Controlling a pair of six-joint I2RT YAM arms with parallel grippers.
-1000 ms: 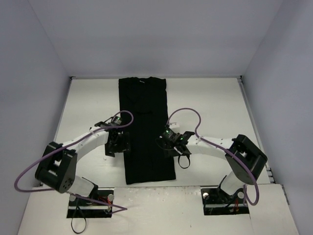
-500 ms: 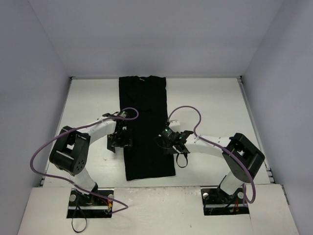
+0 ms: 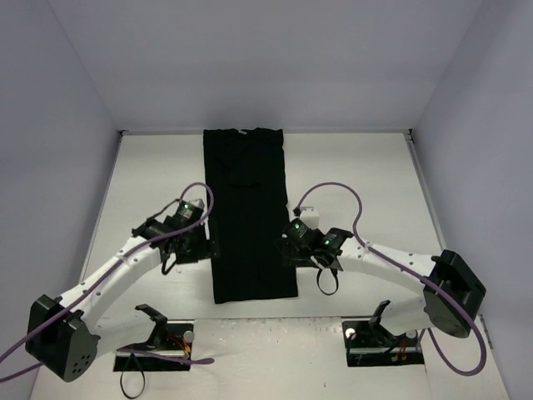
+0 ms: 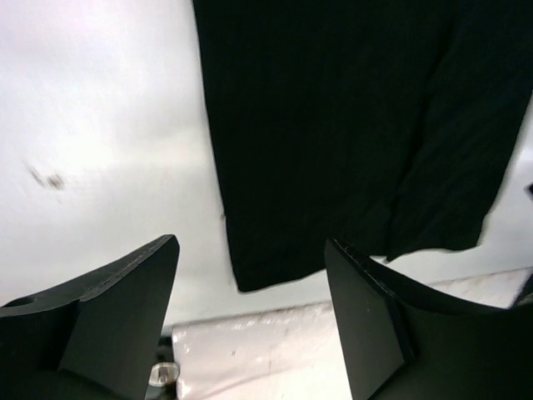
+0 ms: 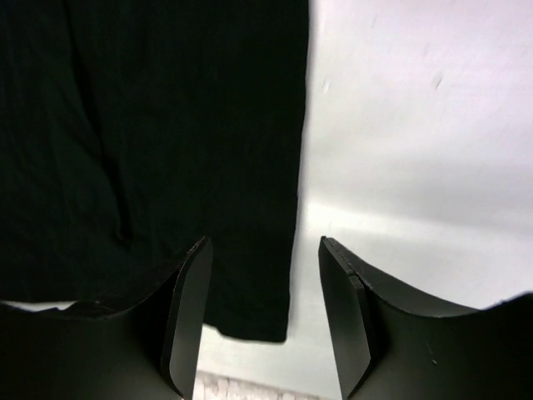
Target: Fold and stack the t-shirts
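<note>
The black t-shirt (image 3: pixel 247 212) lies flat on the white table as a long narrow strip, sleeves folded in, running from the back wall toward the near edge. My left gripper (image 3: pixel 198 242) hovers open and empty beside its left edge; the left wrist view shows the shirt's near left corner (image 4: pixel 333 142) ahead of the jaws. My right gripper (image 3: pixel 298 250) hovers open and empty over its right edge; the right wrist view shows the shirt's near right corner (image 5: pixel 166 142) between the jaws. No blue mark shows.
The white table (image 3: pixel 366 183) is enclosed by grey walls on three sides. A paler strip (image 3: pixel 275 350) runs along the near edge, carrying both arm bases. Purple cables loop over each arm.
Both arms have stretched out higher over the table; the left gripper shifted slightly left and nearer, the right gripper slightly right and nearer. The shirt has not moved.
</note>
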